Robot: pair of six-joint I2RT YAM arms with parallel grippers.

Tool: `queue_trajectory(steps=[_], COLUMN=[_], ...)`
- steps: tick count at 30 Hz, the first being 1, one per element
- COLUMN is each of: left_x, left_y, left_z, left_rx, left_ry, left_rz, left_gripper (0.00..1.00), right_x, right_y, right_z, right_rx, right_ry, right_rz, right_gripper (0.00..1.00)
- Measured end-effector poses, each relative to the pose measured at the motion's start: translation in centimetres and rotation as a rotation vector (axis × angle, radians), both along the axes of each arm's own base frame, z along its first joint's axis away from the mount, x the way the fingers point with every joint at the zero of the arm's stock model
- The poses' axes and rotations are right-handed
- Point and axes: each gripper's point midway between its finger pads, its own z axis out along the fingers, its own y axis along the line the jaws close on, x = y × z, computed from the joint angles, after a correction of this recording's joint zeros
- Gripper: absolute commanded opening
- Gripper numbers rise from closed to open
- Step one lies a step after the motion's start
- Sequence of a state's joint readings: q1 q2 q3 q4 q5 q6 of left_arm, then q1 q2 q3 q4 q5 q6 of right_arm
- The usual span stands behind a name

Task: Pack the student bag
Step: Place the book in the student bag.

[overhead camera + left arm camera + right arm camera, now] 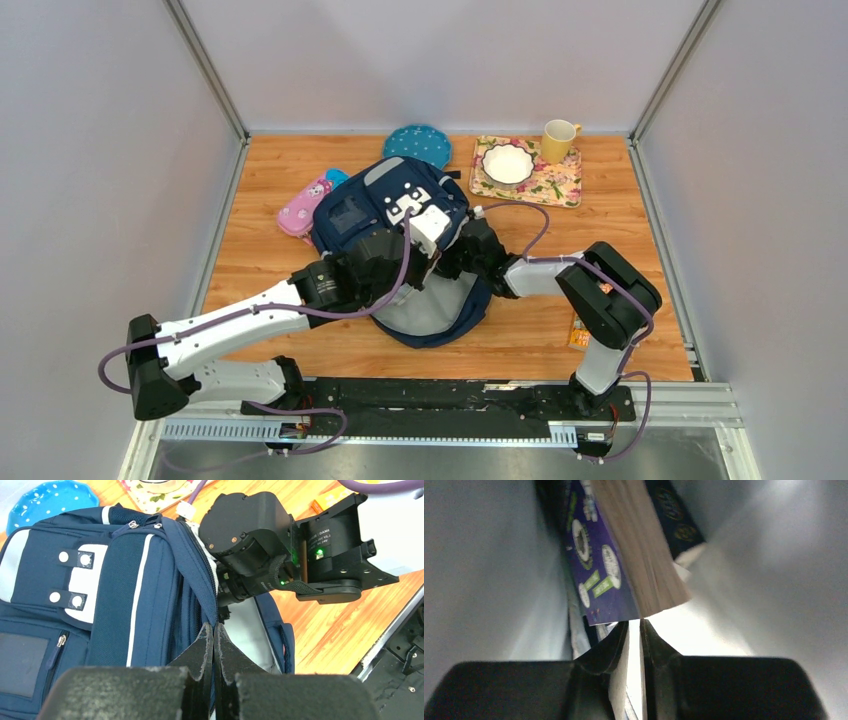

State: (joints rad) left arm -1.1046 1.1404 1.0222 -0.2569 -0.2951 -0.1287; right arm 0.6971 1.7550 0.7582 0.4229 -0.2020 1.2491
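Note:
The student bag (380,205), a navy backpack with a white patch and grey panel, lies mid-table with its main opening toward the arms. In the left wrist view my left gripper (214,627) is shut on the navy edge of the bag (140,580) at the opening; from above it (408,265) sits at the bag's near side. My right gripper (458,258) reaches into the opening, tips hidden from above. In the right wrist view its jaws (634,625) stand a thin slit apart, inside the grey lining, tips at the corner of a purple-covered book (599,570).
A pink pencil case (305,205) lies left of the bag. A blue dotted plate (417,143) is behind it. A floral tray (562,188) with a white bowl (508,163) and a yellow mug (558,140) stand at the back right. A small orange item (578,335) lies by the right arm.

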Motion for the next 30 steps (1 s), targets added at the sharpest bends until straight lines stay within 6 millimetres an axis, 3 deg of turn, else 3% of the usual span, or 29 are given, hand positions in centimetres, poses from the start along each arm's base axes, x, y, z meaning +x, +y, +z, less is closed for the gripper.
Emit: queue_trajectory(steps=[3,6,13,17,22,26,28,30], left_x=[0.0,-0.1,-0.3,-0.6,-0.8,-1.0,-1.3,-1.6], left_y=[0.2,0.5,0.6,0.8,1.0,1.0,0.9,0.7], left_z=[0.4,0.7,-0.3,-1.2,-1.1,-1.8,-2.4,-2.9], left_rx=[-0.015,-0.027,-0.026,-0.015,-0.037,-0.037,-0.034,-0.032], left_ry=[-0.007,-0.009,0.011,0.026,0.026,0.042,0.055,0.071], left_rz=[0.002,0.005,0.004,0.000,0.003,0.000,-0.014,-0.034], left_gripper=[0.00,0.00,0.00,0.00,0.00,0.00,0.00,0.00], right_x=[1.0,1.8,1.4,-1.3,-4.7,-6.3,-7.0,-7.8], right_y=[0.7,1.0,0.2,-2.1,-5.3,-8.2,-9.9,-11.8], right_z=[1.3,2.0,1.4,1.7,5.5,8.6,10.3,11.5], right_rx=[0.018,0.022,-0.007,-0.041,-0.041,-0.086,-0.104,-0.126], right_ry=[-0.048,-0.080,-0.098,-0.111,-0.223,-0.320,-0.371,-0.409], right_rz=[0.003,-0.003,0.002,0.021,0.034,0.009,-0.018,-0.061], right_gripper=[0.20,0.36,0.50,0.51,0.55,0.59,0.64,0.79])
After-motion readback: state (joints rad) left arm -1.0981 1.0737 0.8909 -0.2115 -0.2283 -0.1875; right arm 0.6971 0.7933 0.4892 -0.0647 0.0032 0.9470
